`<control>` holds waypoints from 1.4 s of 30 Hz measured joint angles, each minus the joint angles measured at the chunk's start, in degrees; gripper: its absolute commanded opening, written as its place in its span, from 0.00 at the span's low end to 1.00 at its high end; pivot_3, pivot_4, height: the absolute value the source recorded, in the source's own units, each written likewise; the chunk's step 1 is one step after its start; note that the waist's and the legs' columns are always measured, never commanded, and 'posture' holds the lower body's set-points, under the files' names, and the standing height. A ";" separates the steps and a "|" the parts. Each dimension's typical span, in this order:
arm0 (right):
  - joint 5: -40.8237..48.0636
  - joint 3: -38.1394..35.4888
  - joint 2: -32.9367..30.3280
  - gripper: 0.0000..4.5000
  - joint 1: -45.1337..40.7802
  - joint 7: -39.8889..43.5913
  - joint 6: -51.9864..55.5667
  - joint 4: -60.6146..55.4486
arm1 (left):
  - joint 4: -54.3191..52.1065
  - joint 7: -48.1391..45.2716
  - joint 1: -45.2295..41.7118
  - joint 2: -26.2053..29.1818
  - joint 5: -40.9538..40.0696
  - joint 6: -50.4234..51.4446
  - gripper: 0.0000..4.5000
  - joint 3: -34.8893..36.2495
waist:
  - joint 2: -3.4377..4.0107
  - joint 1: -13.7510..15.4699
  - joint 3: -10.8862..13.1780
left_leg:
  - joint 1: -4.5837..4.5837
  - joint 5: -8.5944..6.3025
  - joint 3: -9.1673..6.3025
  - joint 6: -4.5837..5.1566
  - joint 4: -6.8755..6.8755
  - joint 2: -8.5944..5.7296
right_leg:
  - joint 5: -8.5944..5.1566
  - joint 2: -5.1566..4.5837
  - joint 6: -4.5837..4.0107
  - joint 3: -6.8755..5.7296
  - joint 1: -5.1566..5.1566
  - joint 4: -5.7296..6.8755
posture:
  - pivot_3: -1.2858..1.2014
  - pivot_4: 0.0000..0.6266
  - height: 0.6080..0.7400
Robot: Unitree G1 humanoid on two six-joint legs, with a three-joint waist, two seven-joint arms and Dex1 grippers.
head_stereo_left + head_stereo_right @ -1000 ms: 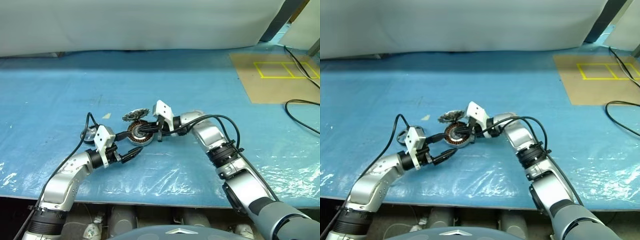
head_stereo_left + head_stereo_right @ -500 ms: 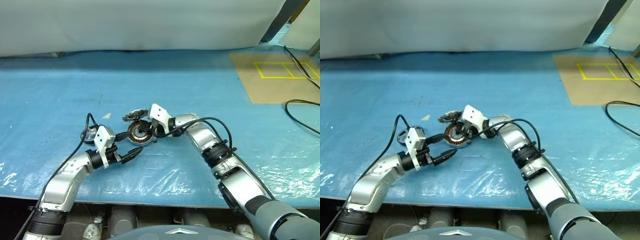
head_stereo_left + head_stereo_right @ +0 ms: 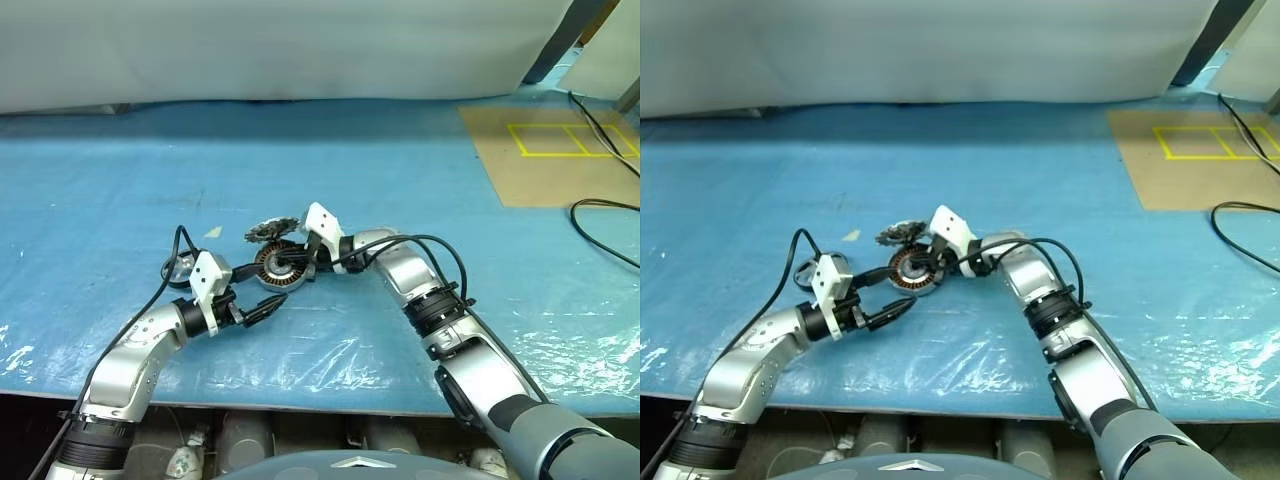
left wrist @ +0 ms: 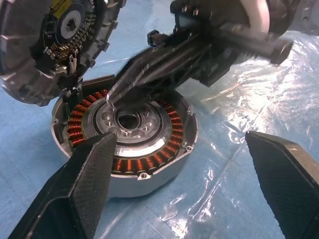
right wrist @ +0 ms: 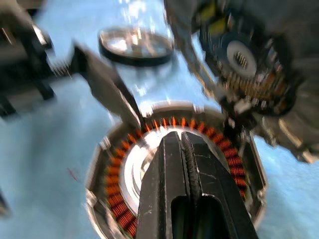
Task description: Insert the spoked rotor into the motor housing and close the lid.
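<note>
Head views: Where the blue plastic-covered table meets a pale wall, a brown patch with yellow tape lies at far right, black cables beside it.
Housing: the round silver motor housing with copper windings sits mid-table; the dark grey toothed lid leans tilted against its far edge.
Left wrist view: the left gripper is spread wide, holding nothing, just short of the housing.
Right wrist view: the right gripper is clenched empty, tips over the housing's silver hub.
</note>
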 measured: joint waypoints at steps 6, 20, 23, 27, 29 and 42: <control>2.26 -0.11 -0.47 0.00 -0.12 1.17 2.14 -4.26 | 0.00 0.00 -0.31 -0.04 0.00 0.04 0.97 -0.34 | 0.00 0.01 0.00 | 0.01 0.00 0.00 -0.01 -0.01 0.00 | 0.00 0.00 0.00 -0.02 0.01 0.00 | 0.52 0.24 1.00; -3.48 3.82 -0.61 0.00 1.08 -2.02 -2.54 2.54 | -0.20 0.61 0.06 -0.15 -0.03 0.68 0.97 -0.78 | 0.00 0.09 -0.01 | 0.24 -0.01 0.04 0.00 0.03 0.02 | 0.00 -0.02 0.00 0.02 0.23 0.01 | 0.52 0.24 1.00; 0.48 1.92 -0.23 0.00 2.02 -0.08 3.05 0.41 | -0.19 0.60 -0.15 -0.15 -0.05 0.70 0.97 -0.78 | 0.01 0.04 -0.01 | 0.06 0.00 0.05 0.00 0.03 0.01 | 0.00 -0.02 0.00 0.02 0.08 -0.02 | 0.52 0.24 1.00; 4.26 -1.02 -0.36 0.00 1.61 0.95 7.02 -3.24 | -0.06 0.54 -0.66 -0.16 -0.05 0.68 0.97 -0.83 | 0.01 0.06 -0.01 | 0.04 0.00 0.05 -0.01 -0.03 0.02 | 0.00 -0.01 0.00 -0.02 0.05 -0.01 | 0.52 0.24 1.00; 3.87 -0.94 -0.16 0.00 1.51 0.19 6.52 -3.90 | 0.16 0.41 -0.99 -0.30 -0.04 0.64 0.97 -0.87 | 0.01 0.02 -0.01 | 0.06 0.00 0.05 -0.01 -0.07 0.03 | 0.00 -0.01 0.00 -0.03 0.04 -0.02 | 0.52 0.24 1.00; -5.89 3.04 1.97 0.00 -0.38 -10.24 -5.00 5.65 | 1.21 -0.11 -1.44 -0.67 0.01 -0.02 0.97 -0.92 | 0.01 -0.12 -0.01 | 0.12 0.00 0.08 -0.02 -0.07 0.02 | 0.00 -0.02 0.00 -0.01 0.07 -0.01 | 0.52 0.24 1.00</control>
